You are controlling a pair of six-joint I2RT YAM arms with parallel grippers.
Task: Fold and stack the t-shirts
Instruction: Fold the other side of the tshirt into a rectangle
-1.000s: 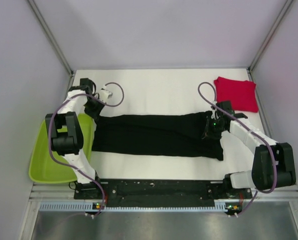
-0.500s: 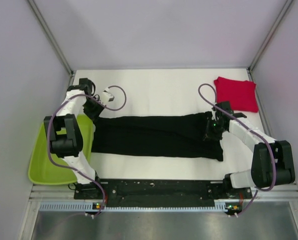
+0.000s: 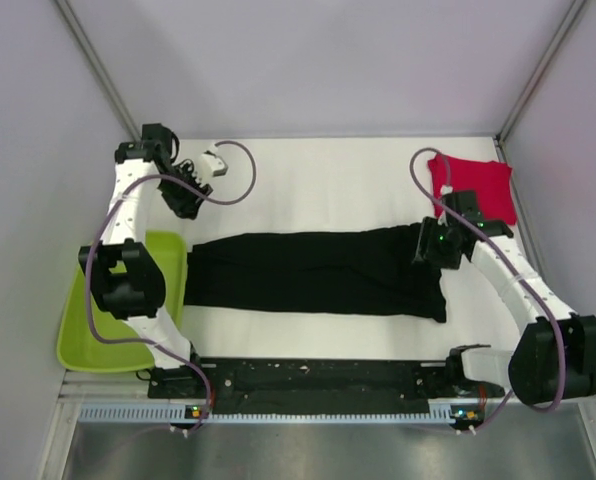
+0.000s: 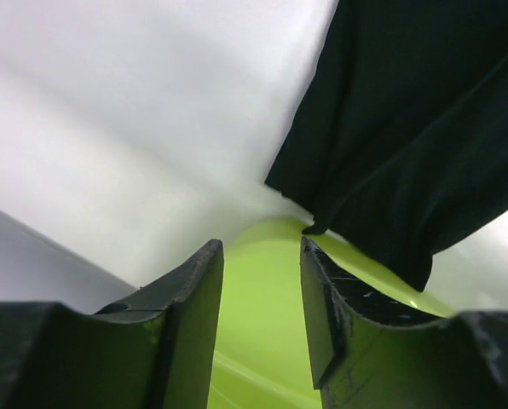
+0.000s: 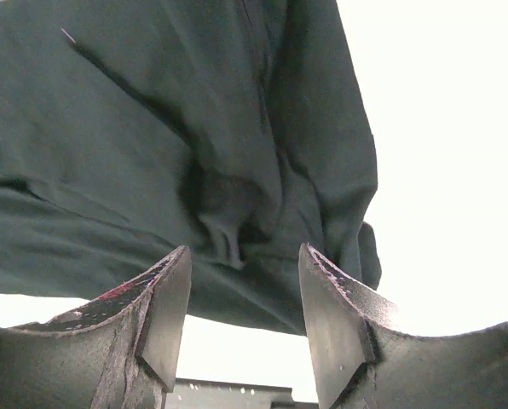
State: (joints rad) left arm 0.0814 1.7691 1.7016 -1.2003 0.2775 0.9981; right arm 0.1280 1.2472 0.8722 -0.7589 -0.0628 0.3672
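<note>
On my overhead feed the white table (image 3: 318, 180) fills the middle of the view. Across its centre lies the black t-shirt (image 3: 313, 272), folded into a long band that runs from 9 o'clock to 3 o'clock, with the right end flaring a little toward 4 o'clock. The lime-green tray (image 3: 88, 330) sits at 8 o'clock, on the table's left side. The black t-shirt's left end comes right up to the tray's rim, and I cannot tell whether cloth and plastic touch. The red t-shirt (image 3: 483, 185) is a small folded square in the far right corner, at 2 o'clock, apart from the black one.

The left gripper (image 3: 188, 205) hangs at 10 o'clock, over bare table just beyond the black t-shirt's far left corner. On its wrist feed the left gripper (image 4: 261, 256) has its fingers (image 4: 186, 298) parted with nothing between them. Green tray shows through the gap, and the black cloth's corner lies at 1 o'clock.

The right gripper (image 3: 425, 247) sits at 3 o'clock, over the right end of the black t-shirt, with the red t-shirt behind its arm. On its wrist feed the right gripper (image 5: 244, 256) also has its fingers (image 5: 335, 307) spread and is holding nothing. The rumpled cloth fills the view beyond the tips.
</note>
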